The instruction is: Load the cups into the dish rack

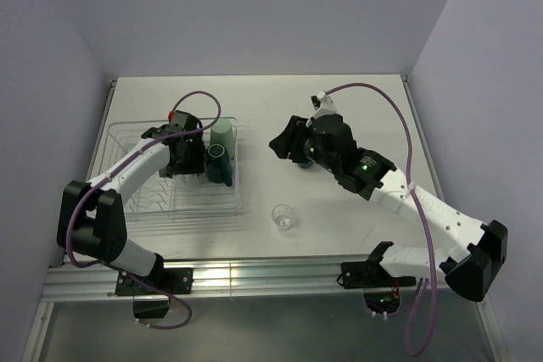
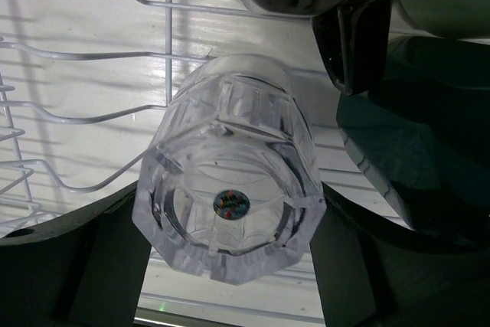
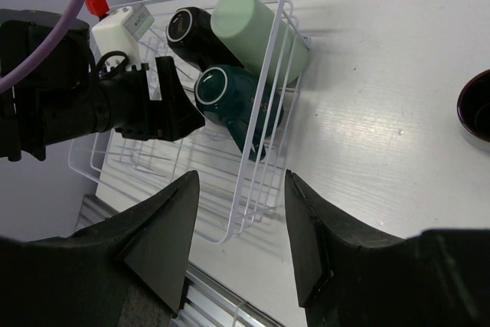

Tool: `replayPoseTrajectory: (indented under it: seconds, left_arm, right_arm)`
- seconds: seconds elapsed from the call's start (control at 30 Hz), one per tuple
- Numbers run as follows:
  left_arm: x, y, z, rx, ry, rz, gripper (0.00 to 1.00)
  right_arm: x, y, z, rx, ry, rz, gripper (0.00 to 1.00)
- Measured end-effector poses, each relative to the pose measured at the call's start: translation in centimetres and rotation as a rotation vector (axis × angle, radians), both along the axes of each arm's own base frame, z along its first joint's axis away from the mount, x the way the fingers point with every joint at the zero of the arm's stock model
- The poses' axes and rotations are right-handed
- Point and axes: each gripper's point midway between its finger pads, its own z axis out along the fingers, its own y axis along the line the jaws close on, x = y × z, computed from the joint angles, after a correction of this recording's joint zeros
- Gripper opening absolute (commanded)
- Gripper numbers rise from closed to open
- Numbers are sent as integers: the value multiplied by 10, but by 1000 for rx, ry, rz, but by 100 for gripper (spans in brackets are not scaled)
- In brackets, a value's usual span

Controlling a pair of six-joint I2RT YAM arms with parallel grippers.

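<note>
The left end effector (image 1: 181, 155) is down inside the dish rack (image 1: 136, 201). Its fingers (image 2: 73, 266) pinch a clear tumbler (image 2: 230, 197), which stands upside down over the ribs (its base, with a small round sticker, faces the wrist camera). At the rack's right end the mint green tumbler (image 1: 222, 134), the dark green mug (image 1: 218, 164) and the black mug (image 3: 191, 34) lie packed together. The right end effector (image 1: 286, 145) hovers above the counter (image 1: 254, 99) to the right of the rack, fingers partly open with nothing between them. A dark mug (image 3: 476, 109) stands close by it. A second clear tumbler (image 1: 283, 216) stands on the counter nearer the arm bases, apart from the rack.
</note>
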Motion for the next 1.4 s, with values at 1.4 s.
replayPoseTrajectory:
  seconds: [1.4]
  left_arm:
    - [-11,-29,219,-343,-563,-90,84]
  right_arm:
    - [98,-87,-139,-557,316,-287,46]
